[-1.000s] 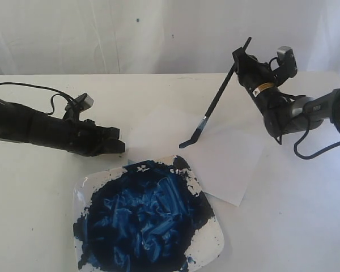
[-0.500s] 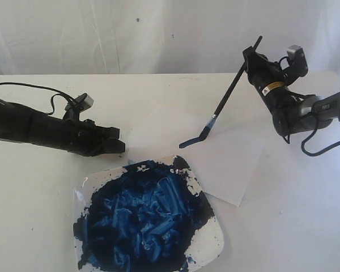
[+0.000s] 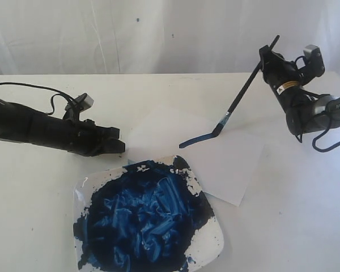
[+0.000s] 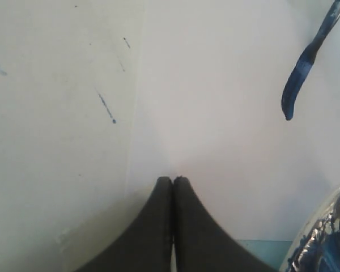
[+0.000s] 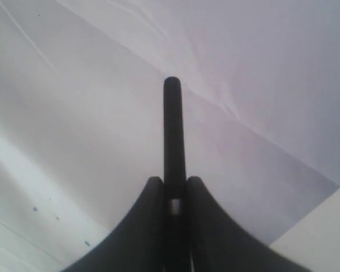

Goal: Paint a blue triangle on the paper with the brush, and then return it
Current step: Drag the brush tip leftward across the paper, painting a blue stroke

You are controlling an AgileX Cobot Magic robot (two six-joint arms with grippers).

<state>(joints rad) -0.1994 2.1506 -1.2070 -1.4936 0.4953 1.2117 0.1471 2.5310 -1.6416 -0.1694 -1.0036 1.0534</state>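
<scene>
The job looks like it has only just begun. The paper [image 3: 215, 153] lies flat on the white surface [image 3: 294, 215], and it shows just one short blue line [image 3: 195, 141] near its middle, with no blue triangle yet. The brush [image 3: 241, 96] leans over the paper with its blue tip down on the sheet at the end of that line, and its black handle slants up and away past the paper's far edge. The right gripper [image 3: 266, 54] has its fingers [image 5: 153, 195] squeezed tight on the top of the handle, so the brush is held fast. The left gripper [image 3: 119, 146] lies low at the paper's other side, just at its edge, and its fingers [image 4: 158, 195] are pressed together with nothing between them. A plate [image 3: 214, 241] full of dark blue paint sits right by the paper's near edge, touching or covering a bit of it. I think this line is the first side, so two more sides are left to paint. After that the brush has to go back to its place, and the pictures do not show where that is.
</scene>
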